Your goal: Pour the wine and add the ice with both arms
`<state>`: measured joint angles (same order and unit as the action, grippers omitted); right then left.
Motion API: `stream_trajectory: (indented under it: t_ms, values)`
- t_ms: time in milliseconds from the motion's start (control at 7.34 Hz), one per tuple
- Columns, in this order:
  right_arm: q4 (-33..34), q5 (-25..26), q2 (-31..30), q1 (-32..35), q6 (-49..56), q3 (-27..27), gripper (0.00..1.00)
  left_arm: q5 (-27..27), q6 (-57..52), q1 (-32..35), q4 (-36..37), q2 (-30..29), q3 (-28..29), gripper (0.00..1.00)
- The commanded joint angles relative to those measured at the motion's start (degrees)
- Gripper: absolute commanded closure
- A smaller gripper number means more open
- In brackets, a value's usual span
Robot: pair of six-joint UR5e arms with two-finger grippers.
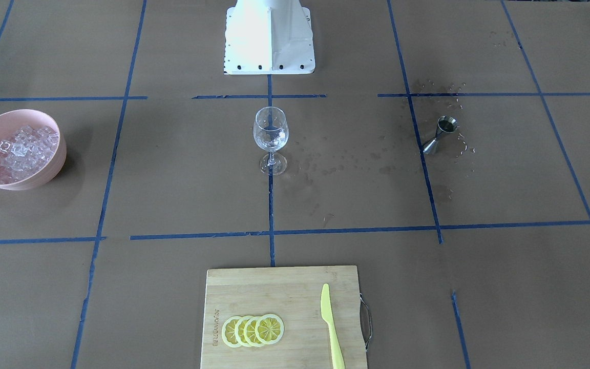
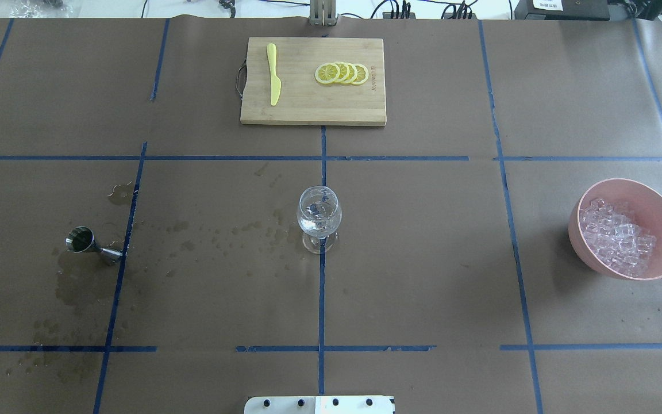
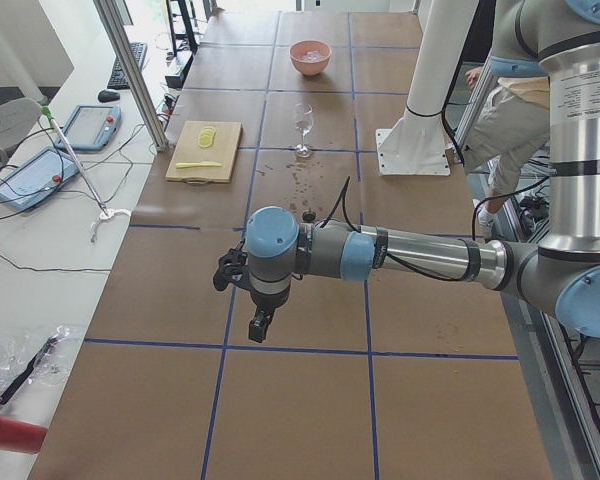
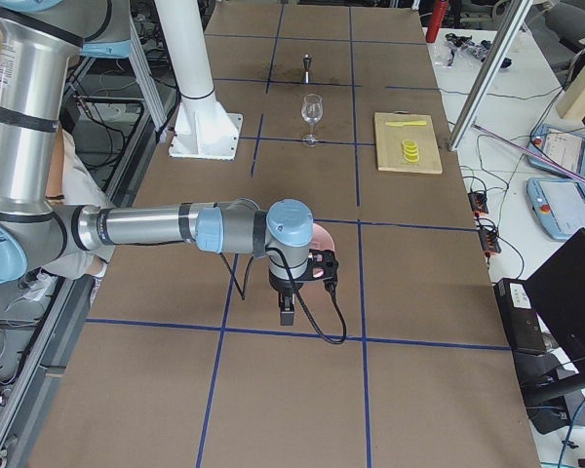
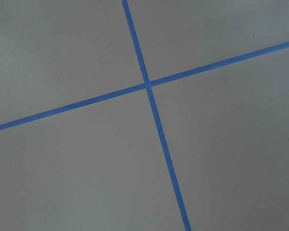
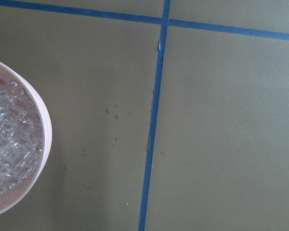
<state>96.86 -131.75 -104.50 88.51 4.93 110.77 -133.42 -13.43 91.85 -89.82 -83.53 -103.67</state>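
Lying near right fingers [image 4: 286, 315]: ice [image 2: 618, 241] (pink bowl [image 2: 655, 206])

Your table is covered in brown paper [image 2: 423, 259], ruled into large squares by blue tape [image 2: 321, 299]. On your side, slanted aluminium posts [image 3: 130, 70] rise beside a pale bench [image 3: 30, 300] that carries two teach pendants [image 3: 88, 127], a mouse [image 3: 108, 96] and loose cables [image 3: 108, 213]. A black laptop [image 4: 570, 292] sits at the bench's other end. Bright, even light fills the room.
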Motion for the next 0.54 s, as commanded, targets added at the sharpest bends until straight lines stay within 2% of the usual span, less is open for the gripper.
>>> stream_trajectory:
  t_ms: [0,409]
  values:
    - [0.0,0.1,0.3,0.0,0.1,0.7,0.0,0.0,0.0,-0.2,-3.0,-0.1,0.6,0.0]
    - [0.2,-0.3,3.3,0.0,-0.4,0.9,0.0,0.0,0.1,-0.2,-4.1,-0.1,-0.1,0.0]
